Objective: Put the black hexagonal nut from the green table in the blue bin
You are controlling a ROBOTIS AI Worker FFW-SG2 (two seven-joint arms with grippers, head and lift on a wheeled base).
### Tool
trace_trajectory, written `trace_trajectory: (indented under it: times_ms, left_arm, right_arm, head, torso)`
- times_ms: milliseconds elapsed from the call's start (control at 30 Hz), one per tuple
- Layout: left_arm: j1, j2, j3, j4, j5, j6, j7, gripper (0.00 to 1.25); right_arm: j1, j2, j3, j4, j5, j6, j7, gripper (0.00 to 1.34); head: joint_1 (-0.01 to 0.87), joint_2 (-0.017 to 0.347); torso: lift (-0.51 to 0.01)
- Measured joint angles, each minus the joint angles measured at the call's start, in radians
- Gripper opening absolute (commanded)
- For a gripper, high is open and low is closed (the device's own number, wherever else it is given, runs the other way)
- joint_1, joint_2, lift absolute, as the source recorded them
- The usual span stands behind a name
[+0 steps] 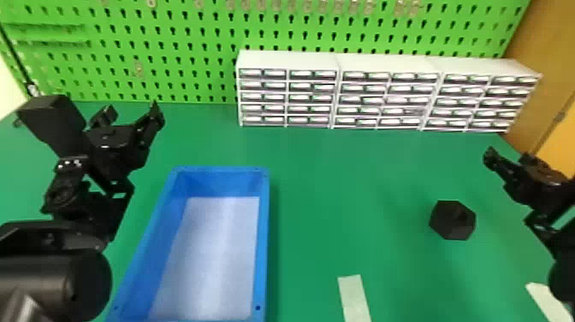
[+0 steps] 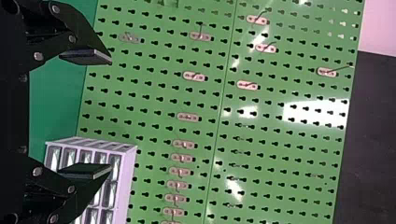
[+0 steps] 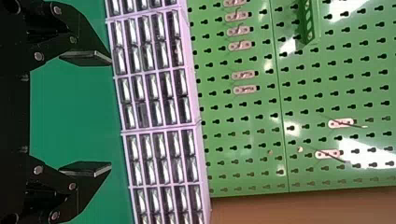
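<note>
While left gripper (image 1: 131,112) gapes, right gripper (image 1: 508,155) seems splayed.

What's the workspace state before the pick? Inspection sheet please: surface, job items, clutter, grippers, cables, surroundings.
Surface: green table, top looks flat
Job items: black hexagonal nut on the table, outside and to the right of the blue bin
Clutter: two pale strips on the near part of the table
Grippers: left gripper open, holding nothing; right gripper open, holding nothing
Cables: nothing seen for certain; a thin dark line at the pegboard's left could be one
Surroundings: green pegboard with hooks behind, white drawer cabinets in front of it
</note>
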Motion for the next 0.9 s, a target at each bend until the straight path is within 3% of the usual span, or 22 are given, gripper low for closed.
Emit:
trace_trajectory:
  times_ms: [400, 900]
  left_arm:
    - [-0.002, 0.008, -0.032, -0.002, 0.028, 0.016, -0.001, 0.81]
    - [0.002, 0.010, -0.055, -0.028, -0.022, 0.093, -0.001, 0.81]
  right_arm:
    - [0.000, -0.004, 0.006, -0.015, -0.004, 0.003, 0.000, 0.87]
    - [0.020, -0.007, 0.006, -0.037, -0.004, 0.016, 0.001, 0.87]
  head:
    - [0.692, 0.008]
    - [0.692, 0.008]
  torso:
    - [-0.097]
    - [-0.097]
